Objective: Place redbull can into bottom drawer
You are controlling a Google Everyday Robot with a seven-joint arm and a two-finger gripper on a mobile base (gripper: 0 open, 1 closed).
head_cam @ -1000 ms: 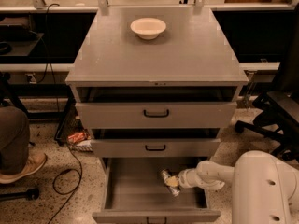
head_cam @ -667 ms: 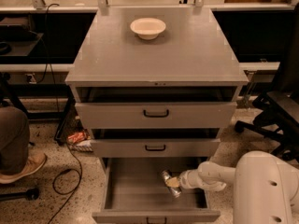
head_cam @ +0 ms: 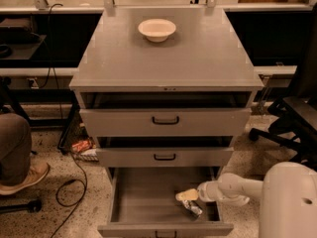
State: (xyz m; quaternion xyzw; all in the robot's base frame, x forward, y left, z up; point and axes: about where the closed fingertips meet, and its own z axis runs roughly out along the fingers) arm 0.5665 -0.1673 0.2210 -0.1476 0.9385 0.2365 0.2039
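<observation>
The bottom drawer (head_cam: 143, 192) is pulled out, showing its flat gray tray floor. The redbull can (head_cam: 192, 208), slim, silver and crinkled, lies low at the drawer's right front. My gripper (head_cam: 186, 196) reaches in from the right on a white arm (head_cam: 233, 188) and sits right over the can, touching its upper end. I cannot tell whether the can rests on the floor or hangs from the gripper.
A cream bowl (head_cam: 156, 29) stands on the cabinet top. The two upper drawers (head_cam: 165, 120) are slightly open. A person's leg and shoe (head_cam: 20, 175) and cables (head_cam: 74, 182) are on the floor at left. An office chair (head_cam: 292, 118) is at right.
The gripper has risen a little, and the can has moved a little down and toward the drawer's front right.
</observation>
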